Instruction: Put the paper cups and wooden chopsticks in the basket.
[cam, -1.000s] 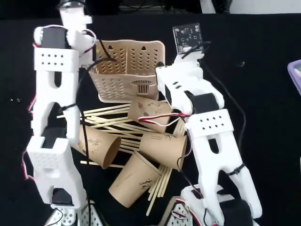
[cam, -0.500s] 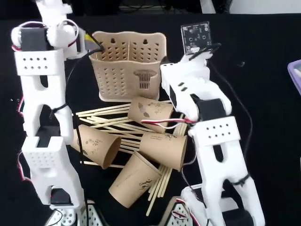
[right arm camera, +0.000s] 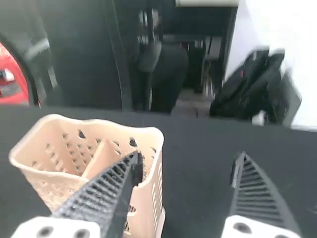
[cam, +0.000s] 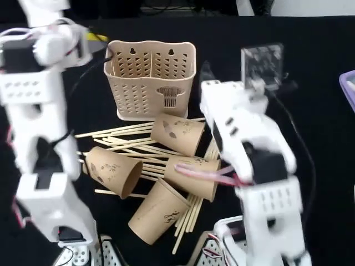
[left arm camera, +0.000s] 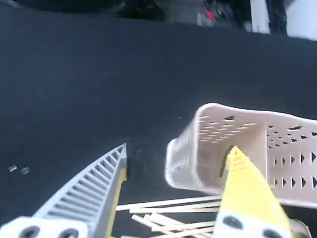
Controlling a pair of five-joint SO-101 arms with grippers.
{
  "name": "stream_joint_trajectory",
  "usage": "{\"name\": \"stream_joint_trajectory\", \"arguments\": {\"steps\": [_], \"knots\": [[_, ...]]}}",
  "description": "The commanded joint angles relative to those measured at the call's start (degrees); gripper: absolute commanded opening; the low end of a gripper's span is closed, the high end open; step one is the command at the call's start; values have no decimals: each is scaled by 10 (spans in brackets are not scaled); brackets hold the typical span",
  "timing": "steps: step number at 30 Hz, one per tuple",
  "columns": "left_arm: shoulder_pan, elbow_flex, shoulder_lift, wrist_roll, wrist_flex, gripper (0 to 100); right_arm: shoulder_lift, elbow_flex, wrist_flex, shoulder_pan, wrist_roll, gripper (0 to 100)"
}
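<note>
Wooden chopsticks [cam: 119, 133] lying crosswise, cups [cam: 177, 133] toppled; left claw [left arm camera: 178, 148] released, right claw [right arm camera: 188, 156] seemingly too.

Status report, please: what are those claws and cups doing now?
Left claw open, empty. Right claw open, empty. Four paper cups, chopsticks heaped outside basket. Cups lie atop chopsticks.

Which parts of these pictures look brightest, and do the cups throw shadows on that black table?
High view: the white left arm, right arm and pale basket are brightest; the paper cups throw no visible shadows on the black table. Right wrist view: the white wall is brightest. Left wrist view: the yellow finger stands out.
</note>
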Motion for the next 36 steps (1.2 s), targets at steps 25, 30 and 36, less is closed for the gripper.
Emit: {"name": "stream_joint_trajectory", "arguments": {"steps": [25, 30, 36], "knots": [[-66, 1286, -749, -26, -540, 314, -68, 323, 46, 79, 420, 254], [-43, 1346, -790, -26, -582, 314, -65, 201, 183, 131, 438, 253], [-27, 1350, -796, -26, -577, 314, -64, 183, 321, 93, 617, 254]]}}
